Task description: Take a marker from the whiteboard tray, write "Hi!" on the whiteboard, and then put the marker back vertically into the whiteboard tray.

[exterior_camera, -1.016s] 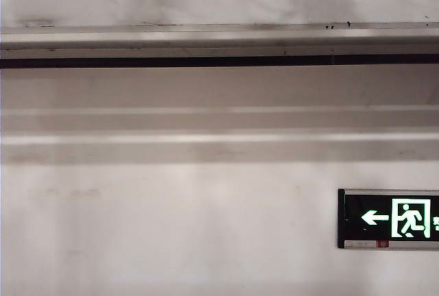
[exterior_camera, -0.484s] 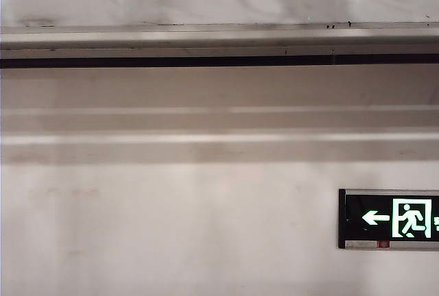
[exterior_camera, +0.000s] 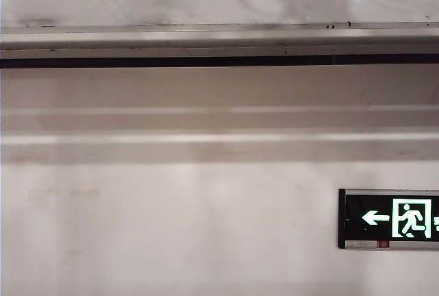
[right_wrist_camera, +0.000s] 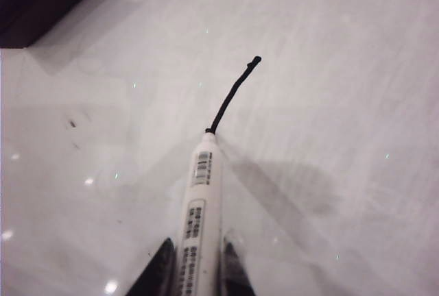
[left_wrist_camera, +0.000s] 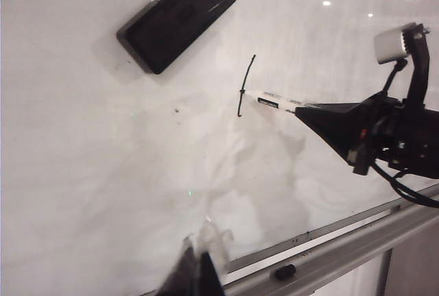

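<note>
Right tool (right_wrist_camera: 194,268) pinches marker (right_wrist_camera: 199,207), tip touching glossy whiteboard (left_wrist_camera: 103,173) partway along a short black stroke (left_wrist_camera: 245,83). Left tool (left_wrist_camera: 195,272) near whiteboard tray (left_wrist_camera: 343,248), closed. Black eraser (left_wrist_camera: 178,16) on board. Exit sign (exterior_camera: 389,218) on dull wall.

I'm seeing a white-barrelled marker (right_wrist_camera: 199,220) with grey barcode print, clamped between the black right gripper (right_wrist_camera: 195,268) fingers. Off its tip runs a thin black stroke (right_wrist_camera: 233,94) on the glossy white whiteboard (right_wrist_camera: 329,70). Above the stroke, a black eraser (left_wrist_camera: 177,18). The left gripper (left_wrist_camera: 195,275) shows black.
</note>
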